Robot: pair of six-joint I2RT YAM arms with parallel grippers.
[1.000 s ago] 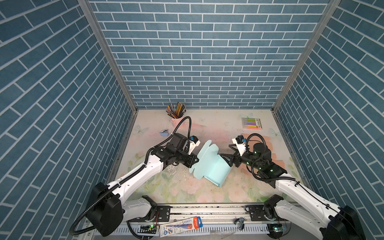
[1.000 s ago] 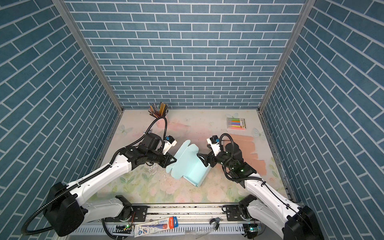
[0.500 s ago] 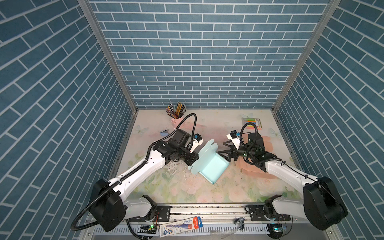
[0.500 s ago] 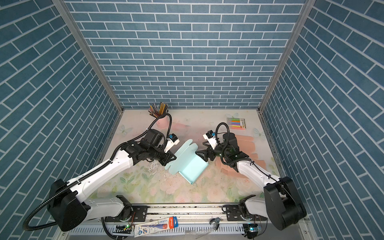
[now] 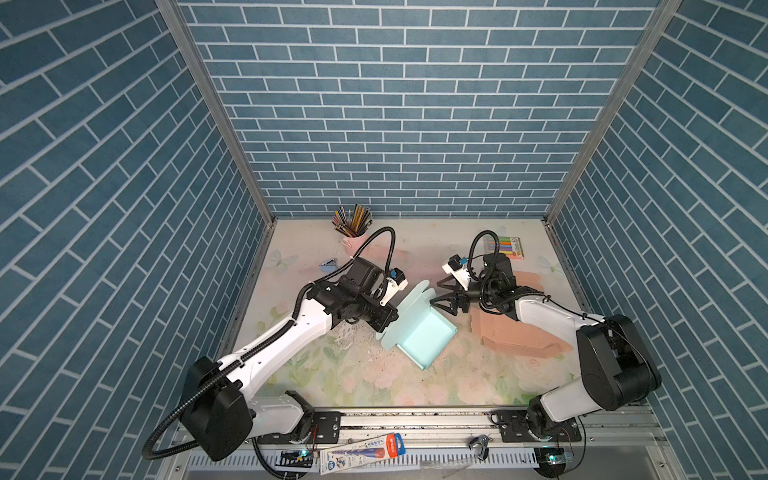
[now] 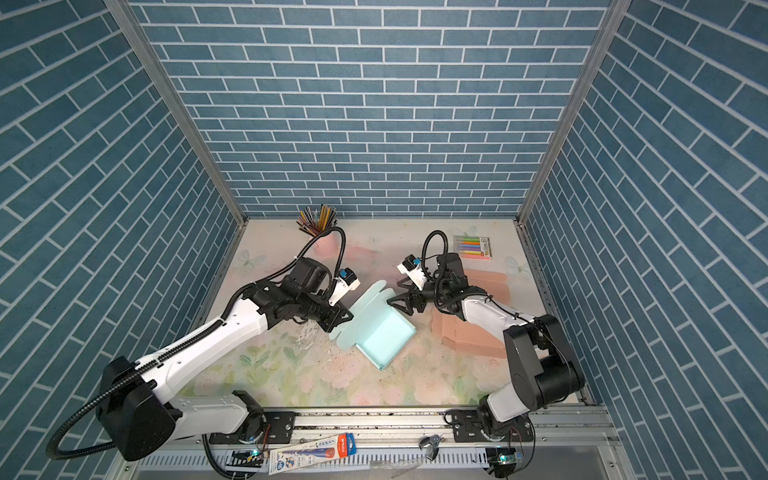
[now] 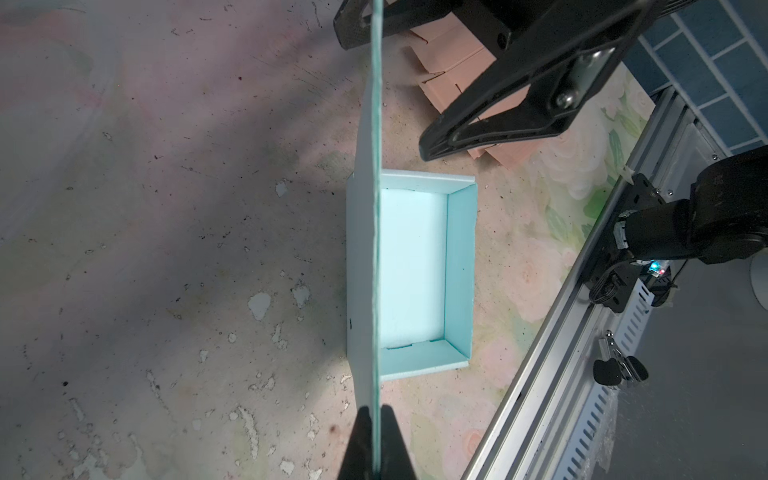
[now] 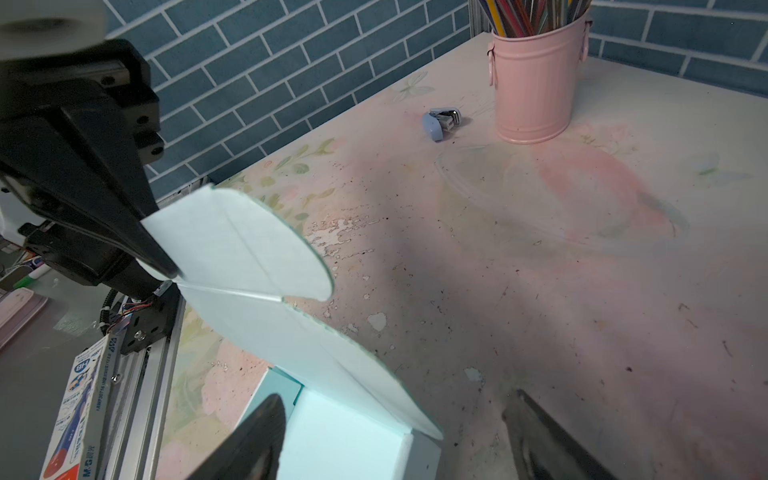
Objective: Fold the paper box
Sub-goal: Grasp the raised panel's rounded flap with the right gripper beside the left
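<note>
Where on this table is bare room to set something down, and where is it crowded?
Free: the front strip between the blue box and the rail; the back middle between pencil cup and marker pack. Crowded: around the box, and the right by the pink cardboard.

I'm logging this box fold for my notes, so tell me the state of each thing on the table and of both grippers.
paper box: tray walls up, lid not closed.
lid flap: raised upright.
left gripper: shut on the lid flap.
right gripper: open, by the lid flap's edge, holding nothing.
pink flat box: unfolded, lying flat.
pencil bucket: upright, filled.
stapler: lying loose, untouched.
marker pack: lying flat at the back.
</note>
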